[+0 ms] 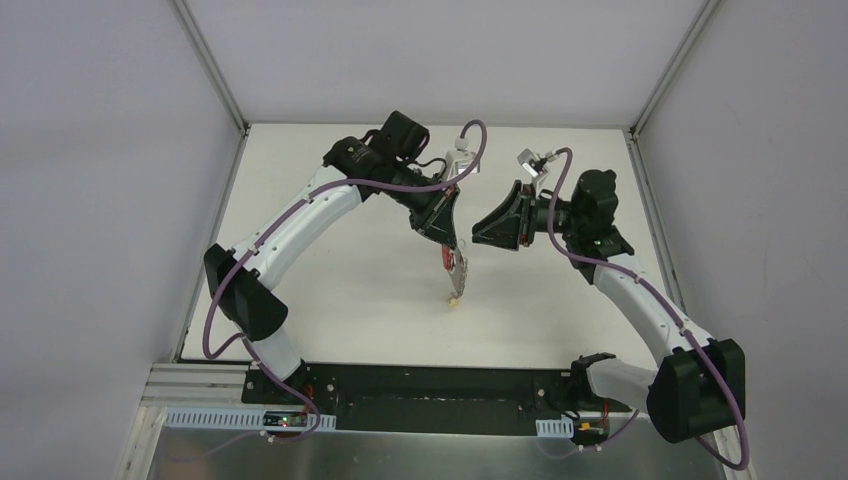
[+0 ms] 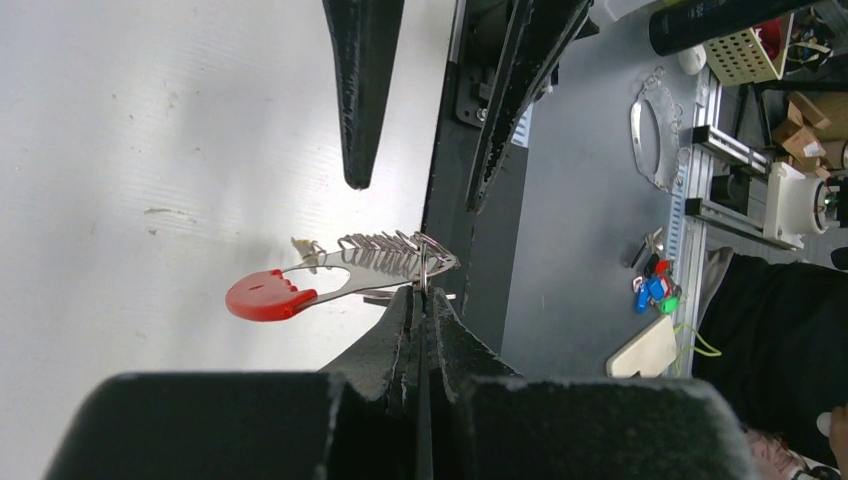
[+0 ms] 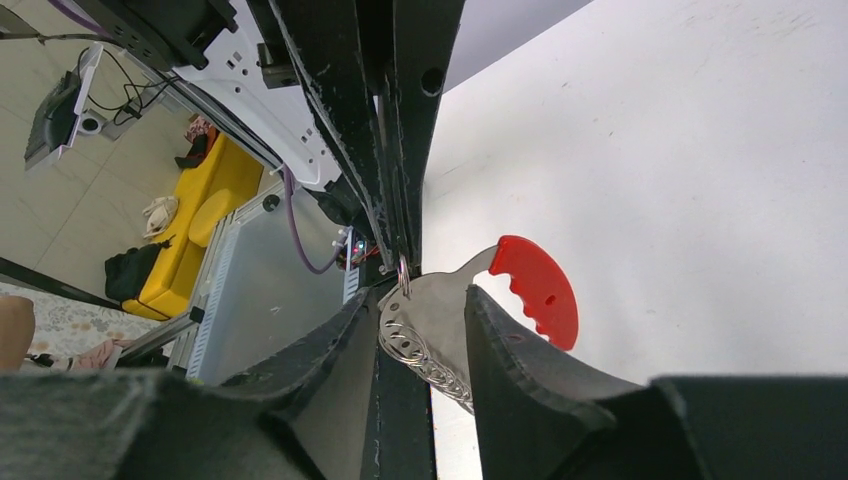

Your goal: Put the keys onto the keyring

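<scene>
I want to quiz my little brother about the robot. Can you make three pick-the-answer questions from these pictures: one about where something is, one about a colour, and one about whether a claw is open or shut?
1. Where are the keys?
A. Lying loose, with nothing holding them
B. Pinched in the left gripper
C. Hidden from every camera

2. What colour is the plastic tab at the end of the keys?
A. Blue
B. Green
C. Red

3. How is the right gripper?
A. Open
B. Shut on the keys
C. Out of sight

Answers:
1 B: the left wrist view shows its closed fingers clamped on a ring of the bunch.
2 C: the tab is bright red in both wrist views.
3 A: its two fingers stand well apart, holding nothing.
</scene>
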`<state>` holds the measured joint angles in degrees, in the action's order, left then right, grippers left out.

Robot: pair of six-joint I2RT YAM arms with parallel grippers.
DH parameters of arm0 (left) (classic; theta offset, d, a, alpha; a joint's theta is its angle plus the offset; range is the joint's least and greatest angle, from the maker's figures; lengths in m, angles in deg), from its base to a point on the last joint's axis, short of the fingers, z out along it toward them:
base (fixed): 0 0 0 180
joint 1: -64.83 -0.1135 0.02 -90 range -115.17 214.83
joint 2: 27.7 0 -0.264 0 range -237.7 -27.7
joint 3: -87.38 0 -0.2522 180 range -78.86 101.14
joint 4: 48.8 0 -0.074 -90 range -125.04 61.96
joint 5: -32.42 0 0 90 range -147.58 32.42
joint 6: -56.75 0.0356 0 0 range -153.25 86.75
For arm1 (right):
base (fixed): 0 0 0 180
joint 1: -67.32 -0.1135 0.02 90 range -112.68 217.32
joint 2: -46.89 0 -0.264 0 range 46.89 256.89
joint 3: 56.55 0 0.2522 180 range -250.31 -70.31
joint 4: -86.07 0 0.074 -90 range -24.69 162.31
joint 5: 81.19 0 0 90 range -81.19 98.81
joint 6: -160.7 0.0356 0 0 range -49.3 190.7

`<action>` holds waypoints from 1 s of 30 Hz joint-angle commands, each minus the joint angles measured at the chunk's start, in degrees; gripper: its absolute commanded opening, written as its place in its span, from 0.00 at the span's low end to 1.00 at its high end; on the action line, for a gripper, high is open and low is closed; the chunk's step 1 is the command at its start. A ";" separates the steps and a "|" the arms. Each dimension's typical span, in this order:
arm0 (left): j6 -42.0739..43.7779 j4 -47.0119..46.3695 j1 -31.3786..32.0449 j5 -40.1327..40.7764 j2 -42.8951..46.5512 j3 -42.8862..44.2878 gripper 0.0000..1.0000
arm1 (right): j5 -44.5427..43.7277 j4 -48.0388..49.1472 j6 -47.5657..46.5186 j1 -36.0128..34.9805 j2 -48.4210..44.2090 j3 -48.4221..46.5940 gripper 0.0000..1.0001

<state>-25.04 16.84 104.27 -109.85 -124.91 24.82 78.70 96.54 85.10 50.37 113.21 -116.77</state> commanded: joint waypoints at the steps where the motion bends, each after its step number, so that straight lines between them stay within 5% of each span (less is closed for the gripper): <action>1: 2.92 2.75 1.03 -0.51 0.35 2.93 0.00 | 0.64 -0.92 -2.37 -0.84 -0.47 -3.41 0.42; 14: 2.52 3.32 2.15 -0.83 -1.44 4.38 0.00 | 0.07 -4.54 -5.85 -4.63 1.69 -4.15 0.35; 30: 2.70 3.24 2.31 0.63 -2.12 4.90 0.00 | 1.24 -5.26 -7.11 -5.42 2.14 -4.04 0.00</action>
<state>-23.34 20.05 106.10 -108.54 -127.10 26.98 78.59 90.86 79.85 45.30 115.22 -118.30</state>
